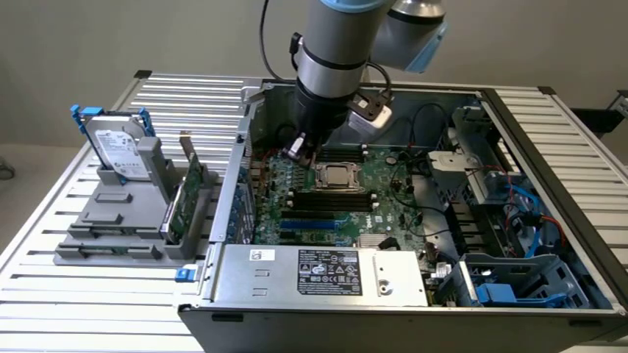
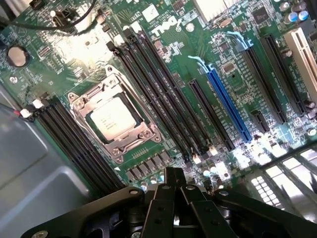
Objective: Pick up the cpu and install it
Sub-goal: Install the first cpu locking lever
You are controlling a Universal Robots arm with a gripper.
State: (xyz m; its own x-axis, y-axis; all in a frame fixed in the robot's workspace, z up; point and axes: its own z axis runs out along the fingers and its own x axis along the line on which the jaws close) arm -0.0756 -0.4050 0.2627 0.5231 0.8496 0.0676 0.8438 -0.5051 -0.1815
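While the gripper (image 2: 173,179) hung over the motherboard (image 2: 233,74) with its jaws pressed together and nothing between them, the cpu (image 2: 112,121) lay seated in the socket (image 2: 115,117), its silver top framed by the metal bracket. Seen from the wrist, the chip sat a short way ahead of the fingertips and off to one side, apart from them, with the black memory slots (image 2: 163,94) running between chip and blue slot (image 2: 229,106). Being square, the chip offered no long axis; its edges ran parallel to the memory slots.

In the exterior view, the arm reached down into the open case (image 1: 412,220), the gripper (image 1: 299,147) just beside the socket, toward that view's left and slightly behind the cpu (image 1: 339,175). Judging by its place inside the frame, the chip looked already installed. Farther to that view's left, outside the case, the hard drive (image 1: 118,147) stood in its blue brackets on the grey rack (image 1: 118,220).
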